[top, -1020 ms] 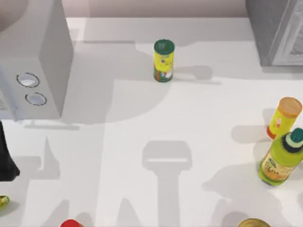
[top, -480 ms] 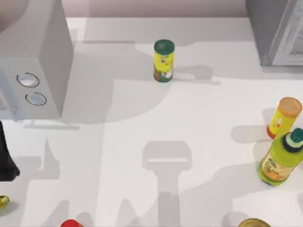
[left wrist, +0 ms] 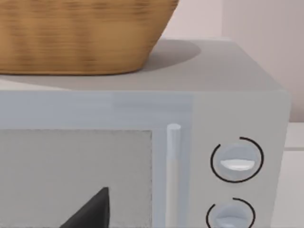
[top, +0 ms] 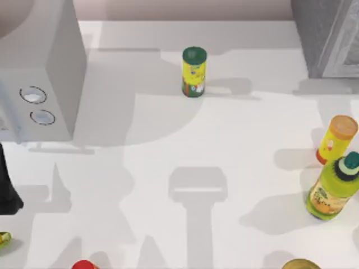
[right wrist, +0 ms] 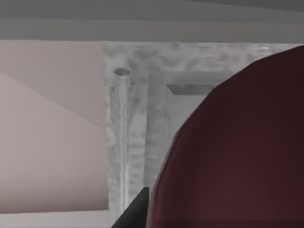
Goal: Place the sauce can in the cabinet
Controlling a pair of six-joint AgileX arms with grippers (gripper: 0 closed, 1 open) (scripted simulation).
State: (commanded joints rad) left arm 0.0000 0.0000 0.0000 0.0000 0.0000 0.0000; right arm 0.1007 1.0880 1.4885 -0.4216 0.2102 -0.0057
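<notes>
Right pincer (right wrist: 142, 209) apparently clamped on the dark maroon, wide sauce can (right wrist: 232, 152), held facing the grey panelled cabinet (right wrist: 142, 118), likely for loading; left pincer's state unclear.

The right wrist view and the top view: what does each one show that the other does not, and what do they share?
Right wrist view alone: the dark maroon top of the sauce can close to the camera, and an upright bar handle on the cabinet front.

Top view alone: the table, a yellow can with a green lid, an orange-capped bottle, a green-capped bottle and the microwave at the left.

Both: the grey cabinet.
</notes>
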